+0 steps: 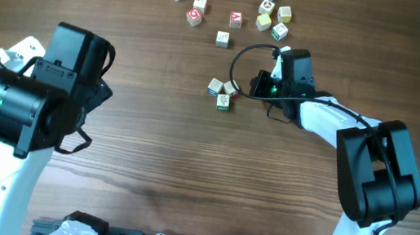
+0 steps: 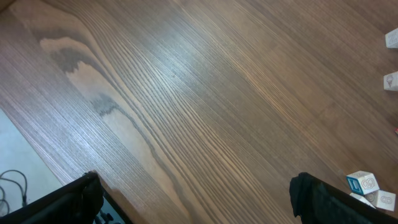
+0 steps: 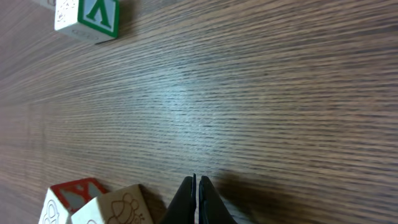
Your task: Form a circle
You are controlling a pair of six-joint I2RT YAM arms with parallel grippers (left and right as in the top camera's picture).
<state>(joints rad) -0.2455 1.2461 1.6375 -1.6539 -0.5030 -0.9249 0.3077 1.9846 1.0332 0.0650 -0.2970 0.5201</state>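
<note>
Circle [image 1: 221, 92] was mere three-cube clump, mid-frame; my right gripper [image 3: 198, 200] clenched empty beside it, left gripper [image 2: 196, 205] released. Next needed, I judged: pushing scattered cubes [image 1: 239, 13] in.

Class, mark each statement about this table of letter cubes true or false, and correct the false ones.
1. The right gripper is shut, holding nothing. True.
2. The left gripper grips a cube. False: it is open over bare table.
3. The cubes form a complete ring. False: there is a clump of three cubes and a looser scatter.
4. The clump lies nearer the right gripper than the left. True.
</note>
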